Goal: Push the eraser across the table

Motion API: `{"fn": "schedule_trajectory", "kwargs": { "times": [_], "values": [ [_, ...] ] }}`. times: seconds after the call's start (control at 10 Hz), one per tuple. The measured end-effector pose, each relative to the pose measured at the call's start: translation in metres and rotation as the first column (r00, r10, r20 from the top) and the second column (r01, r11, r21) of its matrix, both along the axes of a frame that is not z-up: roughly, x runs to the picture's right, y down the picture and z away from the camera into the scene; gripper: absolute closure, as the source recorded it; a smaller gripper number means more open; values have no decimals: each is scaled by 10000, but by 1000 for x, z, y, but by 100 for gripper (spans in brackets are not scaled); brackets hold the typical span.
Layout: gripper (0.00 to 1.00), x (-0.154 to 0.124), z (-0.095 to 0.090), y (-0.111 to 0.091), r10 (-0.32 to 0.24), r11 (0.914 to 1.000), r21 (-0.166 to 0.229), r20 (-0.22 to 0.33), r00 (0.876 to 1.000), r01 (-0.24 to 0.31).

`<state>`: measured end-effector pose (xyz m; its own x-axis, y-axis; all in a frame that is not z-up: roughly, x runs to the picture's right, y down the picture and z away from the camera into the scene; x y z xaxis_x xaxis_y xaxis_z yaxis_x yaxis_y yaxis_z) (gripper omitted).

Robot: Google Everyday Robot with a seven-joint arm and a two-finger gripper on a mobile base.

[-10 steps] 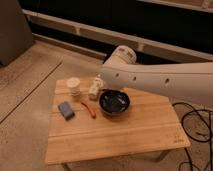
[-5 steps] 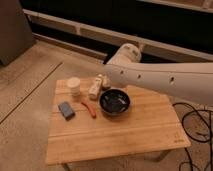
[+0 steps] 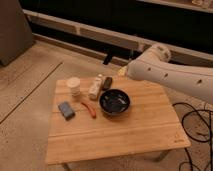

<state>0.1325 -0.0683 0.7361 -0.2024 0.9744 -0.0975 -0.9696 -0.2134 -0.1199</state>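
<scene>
Dim warm light, soft shadows; end effector [image 3: 119, 70] pale over table [image 3: 150, 135] rear.

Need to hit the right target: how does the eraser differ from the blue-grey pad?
The eraser is black, the pad blue-grey. The eraser is smaller than the pad. The eraser lies by the white bottle, near the gripper over the far edge of the table; the pad sits toward the near left. Both rest on the table.

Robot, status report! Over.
Gripper above far edge of table, apart from eraser. Eraser beside white bottle. Black bowl close in front.
</scene>
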Motion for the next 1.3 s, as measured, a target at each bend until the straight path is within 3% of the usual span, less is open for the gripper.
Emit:
{"fn": "schedule_trajectory", "kwargs": {
  "times": [0.2, 0.6, 0.8, 1.1, 1.3],
  "values": [
    [35, -2, 27, -3, -142, 9995, -277, 374, 9992, 152],
    [35, -2, 32, -3, -112, 9992, -369, 442, 9990, 128],
    [35, 7, 41, -8, 157, 9991, -387, 198, 9997, -149],
    [35, 3, 81, -29, 602, 9957, -713, 29, 9982, -598],
    [35, -2, 111, -28, 750, 9891, -1275, 30, 9972, -740]
  ]
}}
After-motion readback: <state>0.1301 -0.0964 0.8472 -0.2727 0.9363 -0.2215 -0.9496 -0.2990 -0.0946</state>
